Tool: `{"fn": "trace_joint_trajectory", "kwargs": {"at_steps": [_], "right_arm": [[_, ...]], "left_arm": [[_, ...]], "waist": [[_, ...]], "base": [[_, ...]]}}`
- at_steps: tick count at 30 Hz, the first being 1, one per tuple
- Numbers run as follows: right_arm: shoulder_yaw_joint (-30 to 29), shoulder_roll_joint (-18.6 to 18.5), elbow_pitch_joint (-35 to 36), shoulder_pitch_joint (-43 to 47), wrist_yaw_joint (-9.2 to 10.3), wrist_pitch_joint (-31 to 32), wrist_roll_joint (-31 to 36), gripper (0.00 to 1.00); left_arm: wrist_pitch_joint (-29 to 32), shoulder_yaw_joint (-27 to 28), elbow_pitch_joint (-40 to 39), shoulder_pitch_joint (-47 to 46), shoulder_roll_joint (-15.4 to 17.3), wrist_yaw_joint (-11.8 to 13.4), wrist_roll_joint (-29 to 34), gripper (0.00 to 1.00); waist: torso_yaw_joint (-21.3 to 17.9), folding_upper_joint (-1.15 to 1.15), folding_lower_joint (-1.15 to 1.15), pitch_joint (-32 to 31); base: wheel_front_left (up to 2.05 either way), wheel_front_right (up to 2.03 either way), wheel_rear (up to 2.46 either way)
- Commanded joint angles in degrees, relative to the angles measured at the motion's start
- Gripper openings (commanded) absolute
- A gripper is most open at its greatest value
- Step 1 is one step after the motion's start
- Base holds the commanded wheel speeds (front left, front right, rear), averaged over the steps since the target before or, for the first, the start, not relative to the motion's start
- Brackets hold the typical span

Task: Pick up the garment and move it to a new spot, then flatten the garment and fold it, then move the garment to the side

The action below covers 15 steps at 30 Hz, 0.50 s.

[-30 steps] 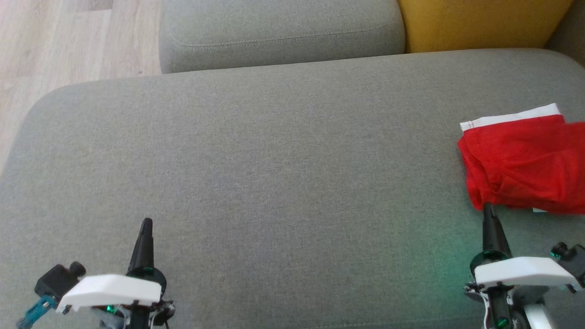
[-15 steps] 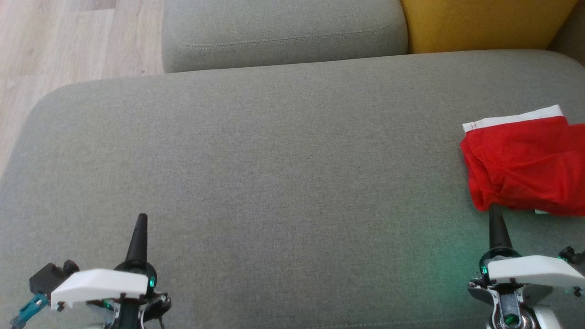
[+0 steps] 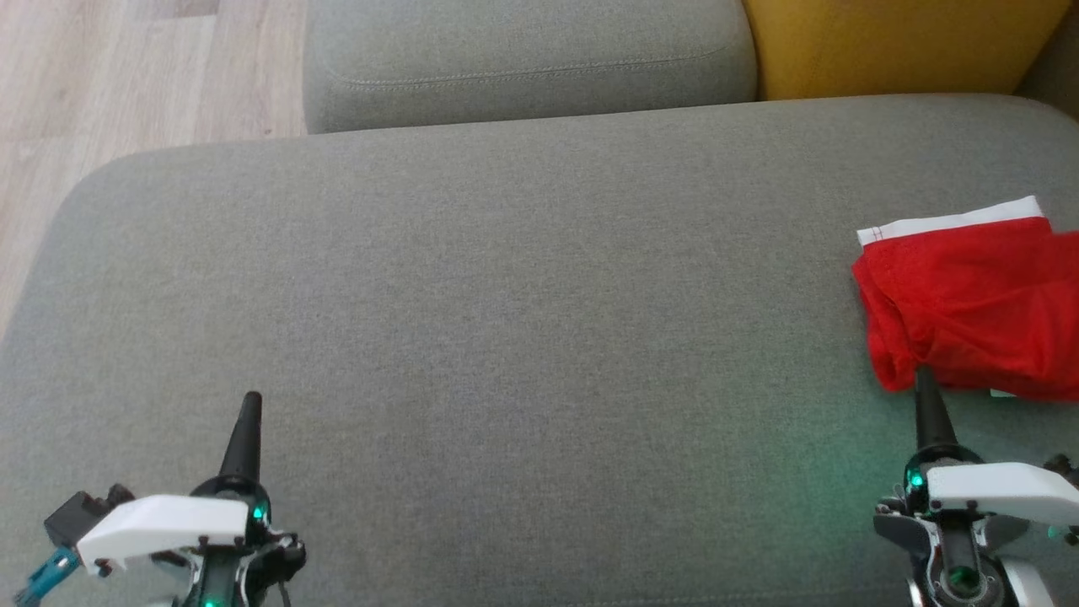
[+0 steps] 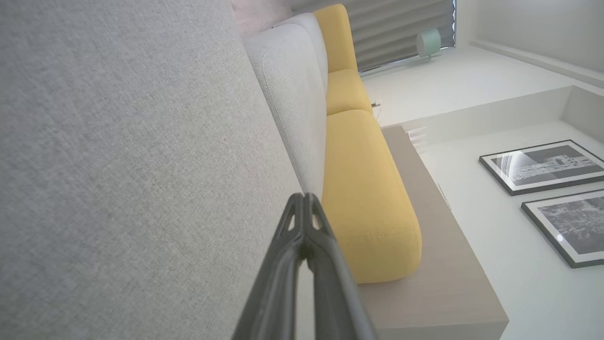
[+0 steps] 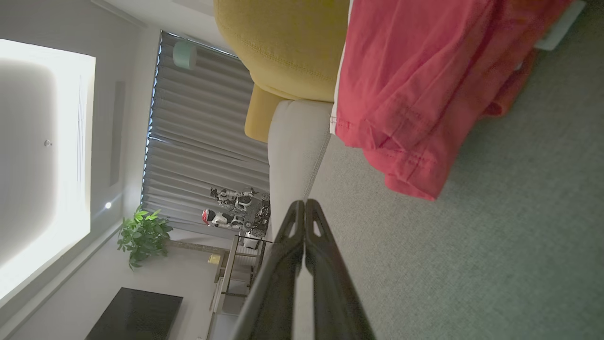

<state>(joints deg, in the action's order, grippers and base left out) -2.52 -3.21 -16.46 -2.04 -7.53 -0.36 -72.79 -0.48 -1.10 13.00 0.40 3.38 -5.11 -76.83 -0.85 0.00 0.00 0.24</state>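
The garment (image 3: 969,303) is red with a white band and lies folded on the grey sofa seat (image 3: 523,320) at the far right; its right part runs out of the head view. In the right wrist view the garment (image 5: 415,89) fills the upper right. My right gripper (image 3: 925,379) is shut and empty, its tip at the garment's near left corner; whether it touches the cloth I cannot tell. In its own wrist view the right gripper (image 5: 304,204) has its fingers pressed together. My left gripper (image 3: 250,400) is shut and empty over the seat's near left. Its own wrist view shows the left gripper (image 4: 304,197) with fingers together.
A grey back cushion (image 3: 523,59) and a yellow cushion (image 3: 893,42) stand behind the seat. Wooden floor (image 3: 101,84) lies past the seat's left edge. The broad middle of the seat is bare fabric.
The whole head view has shifted slightly, so the camera moved. Both grippers have moved a little higher in that view; the right tip stays at the garment's near corner. The garment lies the same.
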Motion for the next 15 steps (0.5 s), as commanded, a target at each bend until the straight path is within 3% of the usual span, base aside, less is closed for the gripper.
{"fn": "trace_joint_trajectory", "kwargs": {"at_steps": [1, 15], "right_arm": [[0.5, -1.2, 2.2, -3.0, 0.03, 0.6, -2.2, 0.0], [-0.8, -1.1, 2.4, -3.5, 0.04, 2.9, -11.7, 0.0]], "left_arm": [[0.7, 2.1, -1.5, -3.9, 1.0, -0.6, -1.6, 0.0], [3.0, 3.9, -0.3, -5.2, 1.0, -1.5, -9.4, 0.0]], "waist": [[0.1, 0.0, 0.0, 0.0], [0.5, 0.0, 0.0, 0.0]], "base": [[0.0, 0.0, 0.0], [0.0, 0.0, 0.0]]}}
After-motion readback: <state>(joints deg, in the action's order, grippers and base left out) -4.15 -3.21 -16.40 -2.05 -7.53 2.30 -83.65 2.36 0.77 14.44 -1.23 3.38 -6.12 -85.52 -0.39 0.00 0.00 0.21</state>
